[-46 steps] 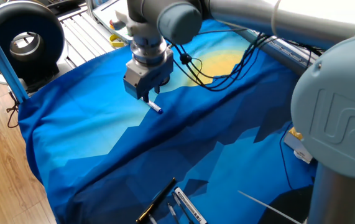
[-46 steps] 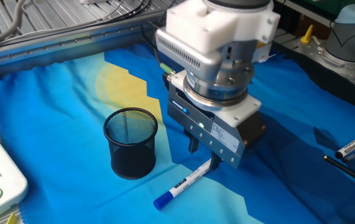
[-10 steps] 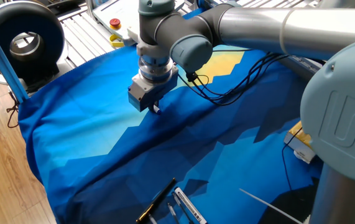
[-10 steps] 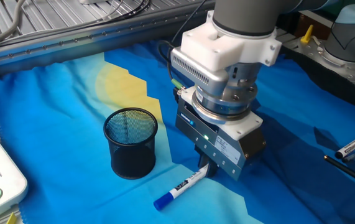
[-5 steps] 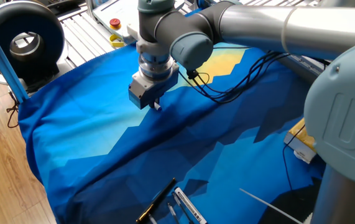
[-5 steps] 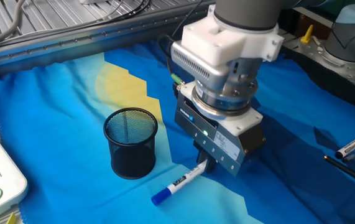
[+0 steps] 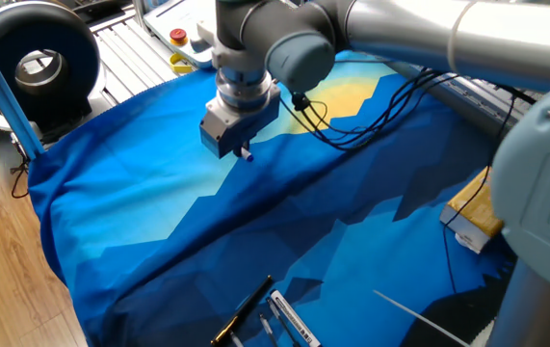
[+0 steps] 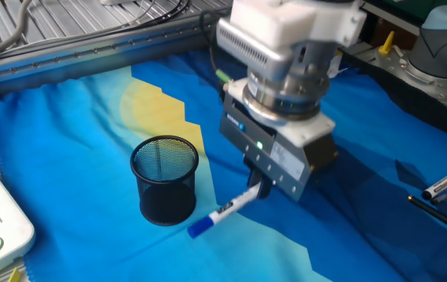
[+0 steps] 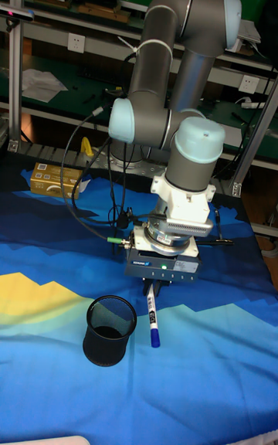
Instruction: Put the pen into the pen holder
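A grey UR5 arm's two-finger gripper (image 8: 258, 188) has its jaws closed on the upper end of the slim white-barrelled pen with a dark blue cap (image 8: 221, 212), which hangs clear of the cloth at a slant, its blue cap pointing down and toward the small cylindrical pen holder of dark wire mesh (image 8: 165, 189). In the tall fixed view the same pen (image 9: 152, 321) hangs nearly upright from the gripper (image 9: 153, 288), its blue tip just beside the mesh cup (image 9: 110, 329) and outside its rim. The cup stands upright on a blue cloth printed with lighter blue and yellow angular shapes (image 8: 66, 125) that covers the table. In one fixed view the gripper (image 7: 242, 152) hovers above the cloth (image 7: 159, 212) with only a short stub of the pen showing beneath it; the cup cannot be made out there. Near the lower edge of that view, well apart from the arm, lie a black-and-gold pen (image 7: 244, 310) and silver-grey pens (image 7: 289, 321). A black cable (image 7: 352, 120) loops over the cloth behind the wrist.
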You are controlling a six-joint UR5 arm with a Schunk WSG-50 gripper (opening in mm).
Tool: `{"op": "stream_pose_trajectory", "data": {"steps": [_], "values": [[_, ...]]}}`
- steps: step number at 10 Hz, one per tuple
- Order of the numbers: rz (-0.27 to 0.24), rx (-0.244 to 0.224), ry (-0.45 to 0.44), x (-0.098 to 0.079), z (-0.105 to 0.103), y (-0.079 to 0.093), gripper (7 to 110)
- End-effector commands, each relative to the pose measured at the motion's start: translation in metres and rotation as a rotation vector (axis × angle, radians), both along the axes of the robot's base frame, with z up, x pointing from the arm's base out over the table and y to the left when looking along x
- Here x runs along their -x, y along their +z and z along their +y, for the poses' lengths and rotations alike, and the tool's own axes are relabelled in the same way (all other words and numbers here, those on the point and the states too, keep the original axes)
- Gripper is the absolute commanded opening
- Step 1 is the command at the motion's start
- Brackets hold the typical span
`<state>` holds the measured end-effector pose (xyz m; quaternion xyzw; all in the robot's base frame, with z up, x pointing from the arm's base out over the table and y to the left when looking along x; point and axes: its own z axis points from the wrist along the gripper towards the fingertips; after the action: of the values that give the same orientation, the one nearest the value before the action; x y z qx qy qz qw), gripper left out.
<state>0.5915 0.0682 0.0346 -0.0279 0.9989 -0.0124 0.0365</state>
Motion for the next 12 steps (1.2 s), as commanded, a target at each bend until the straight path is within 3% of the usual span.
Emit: {"op": "stream_pose_trajectory", "data": {"steps": [1,4,7,12], "values": [[0.022,0.015,-0.013,0.012,-0.008,0.024,7],[0.042,0.009,-0.012,0.024,-0.017,0.049,7],[0.051,-0.028,-0.016,0.031,-0.020,0.069,7],[0.082,-0.019,-0.003,0.037,-0.040,0.108,7]]}}
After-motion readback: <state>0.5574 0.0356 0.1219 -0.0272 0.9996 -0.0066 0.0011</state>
